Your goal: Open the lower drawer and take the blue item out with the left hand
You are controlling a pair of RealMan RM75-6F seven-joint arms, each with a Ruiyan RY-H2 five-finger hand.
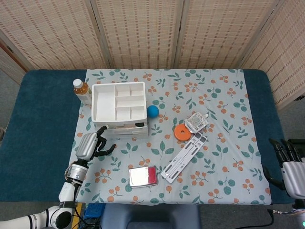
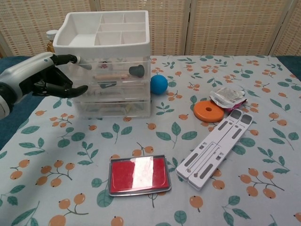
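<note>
Red-lidded tin (image 2: pixel 139 174), one, lies nearest on the leaf-print cloth (image 2: pixel 56 155), with one white folding stand (image 2: pixel 217 146) beside it. Further back: one orange disc (image 2: pixel 208 111), one foil packet (image 2: pixel 227 97), one blue ball (image 2: pixel 158 84) at the drawer unit's right side, one clear drawer unit (image 2: pixel 113 80) topped by a white divider tray (image 2: pixel 103 29), one amber bottle (image 1: pixel 81 88) behind.

Left hand (image 2: pixel 44 77) hovers at the unit's left front corner, fingers spread and loosely curled, holding nothing. Right hand (image 1: pixel 291 167) hovers at the table's far right edge, fingers apart, empty.

The lower drawer (image 2: pixel 113 108) is closed; whether a blue item lies inside cannot be told through the plastic.

Risk: the fingers sit level with the upper drawers, so a pull may open the wrong one, or drag the light unit forward. The loose ball could be mistaken for the target.
</note>
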